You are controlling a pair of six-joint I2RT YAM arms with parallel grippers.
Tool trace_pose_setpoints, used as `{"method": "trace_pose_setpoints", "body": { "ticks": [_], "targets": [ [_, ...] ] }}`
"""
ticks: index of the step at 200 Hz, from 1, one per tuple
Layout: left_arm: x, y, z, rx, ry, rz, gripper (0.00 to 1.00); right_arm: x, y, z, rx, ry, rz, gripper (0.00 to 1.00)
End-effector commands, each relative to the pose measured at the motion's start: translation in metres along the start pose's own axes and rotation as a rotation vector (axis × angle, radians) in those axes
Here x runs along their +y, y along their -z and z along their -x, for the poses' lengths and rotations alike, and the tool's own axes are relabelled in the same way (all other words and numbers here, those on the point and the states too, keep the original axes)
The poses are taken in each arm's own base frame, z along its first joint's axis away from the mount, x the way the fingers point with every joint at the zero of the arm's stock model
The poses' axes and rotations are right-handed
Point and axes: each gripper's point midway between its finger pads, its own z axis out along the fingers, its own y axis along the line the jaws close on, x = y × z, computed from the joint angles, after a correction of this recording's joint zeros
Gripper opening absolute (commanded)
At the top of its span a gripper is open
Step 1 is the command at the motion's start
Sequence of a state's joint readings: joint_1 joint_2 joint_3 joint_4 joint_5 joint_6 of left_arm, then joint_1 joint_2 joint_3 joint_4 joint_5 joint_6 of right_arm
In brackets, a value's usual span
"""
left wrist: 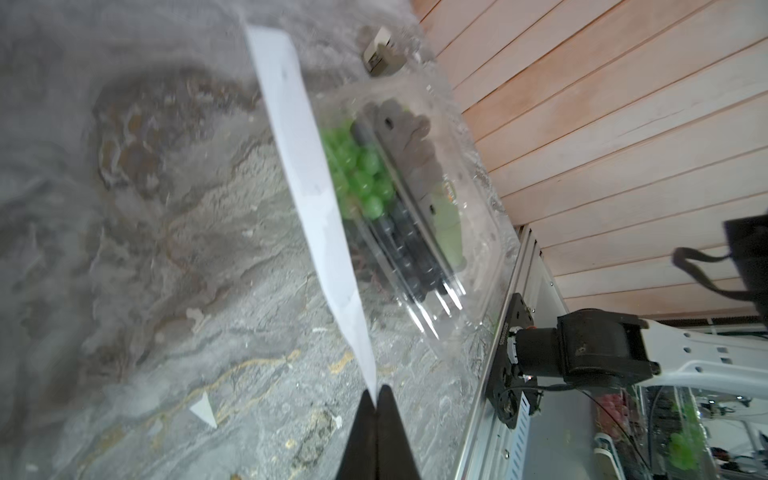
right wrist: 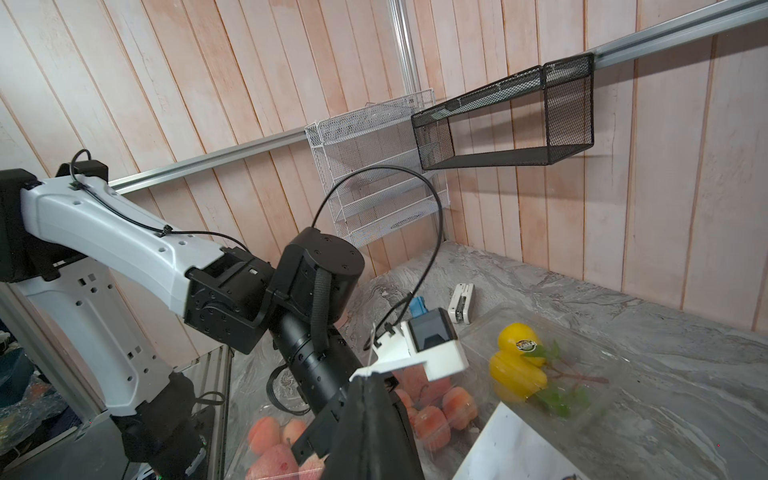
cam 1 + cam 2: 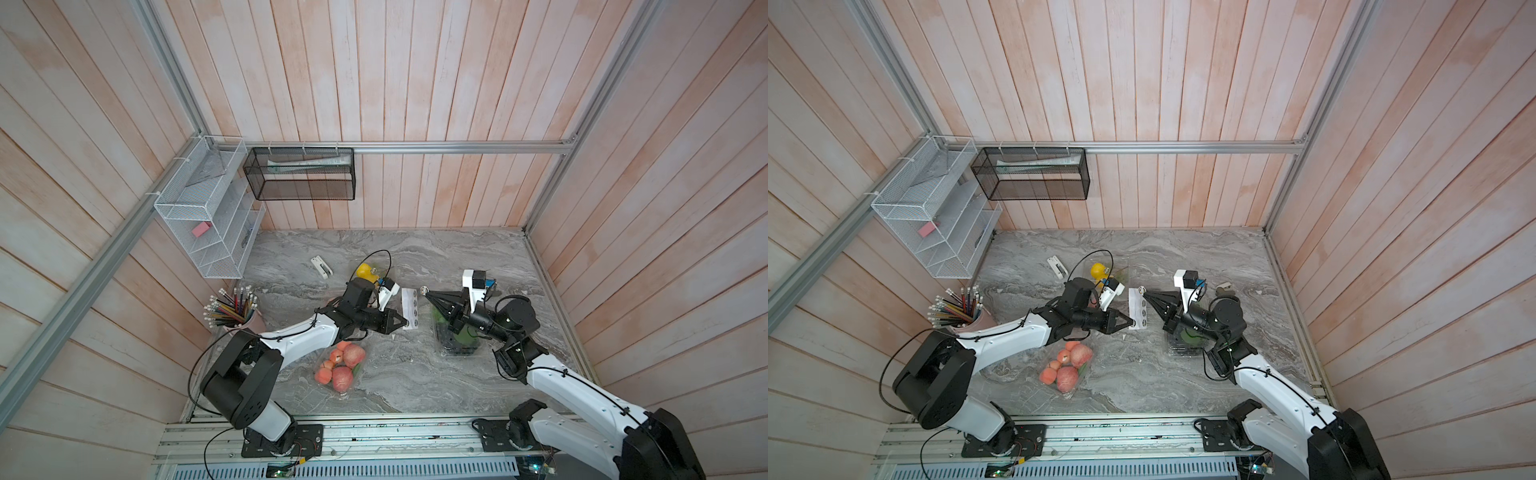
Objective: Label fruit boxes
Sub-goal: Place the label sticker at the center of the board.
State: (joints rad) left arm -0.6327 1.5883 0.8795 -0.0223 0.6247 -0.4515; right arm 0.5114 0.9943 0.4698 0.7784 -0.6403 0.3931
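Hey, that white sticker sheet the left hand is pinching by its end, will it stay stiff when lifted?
Probably floppy: the sticker sheet looks paper-thin though it runs out fairly straight from the left hand. Likely very light, so it could flutter or swing. A grip on just the tip may slip.

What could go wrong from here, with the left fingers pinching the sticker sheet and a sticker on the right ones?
The round sticker sits at the very tip of the right gripper; it may cling to the fingers rather than a box.
The sticker sheet, pinched only at one end by the left gripper, could flop or tear.
The grape box lies under the right arm, awkward to label.
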Motion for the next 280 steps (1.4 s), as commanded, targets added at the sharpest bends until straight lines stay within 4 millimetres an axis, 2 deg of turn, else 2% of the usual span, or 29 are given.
{"method": "trace_pose_setpoints", "body": {
  "ticks": [1, 82, 146, 177, 201, 226, 259, 280],
  "targets": [
    [0.008, -0.007, -0.013, 0.108, 0.111, 0.045, 0.00, 0.001, 0.003, 0.002, -0.007, -0.014, -0.007, 0.00],
    [0.045, -0.025, -0.018, 0.193, 0.147, 0.191, 0.01, 0.003, 0.007, -0.001, -0.005, -0.026, -0.002, 0.00],
    [0.059, -0.018, -0.010, 0.198, 0.126, 0.310, 0.33, -0.001, 0.009, -0.009, 0.018, -0.069, -0.033, 0.00],
    [0.059, -0.010, -0.006, 0.197, 0.124, 0.340, 0.40, -0.005, 0.007, -0.012, 0.038, -0.094, -0.049, 0.00],
    [0.048, 0.002, 0.008, 0.150, 0.103, 0.326, 0.40, -0.008, 0.001, -0.014, 0.063, -0.129, -0.066, 0.00],
    [0.038, 0.026, 0.032, 0.060, 0.093, 0.307, 0.40, -0.012, -0.010, -0.021, 0.098, -0.195, -0.097, 0.00],
    [0.045, 0.067, 0.062, -0.065, 0.119, 0.300, 0.40, -0.016, -0.037, -0.027, 0.137, -0.296, -0.138, 0.00],
    [0.049, 0.091, 0.075, -0.119, 0.128, 0.297, 0.40, -0.015, -0.060, -0.041, 0.194, -0.384, -0.172, 0.00]
  ]
}}
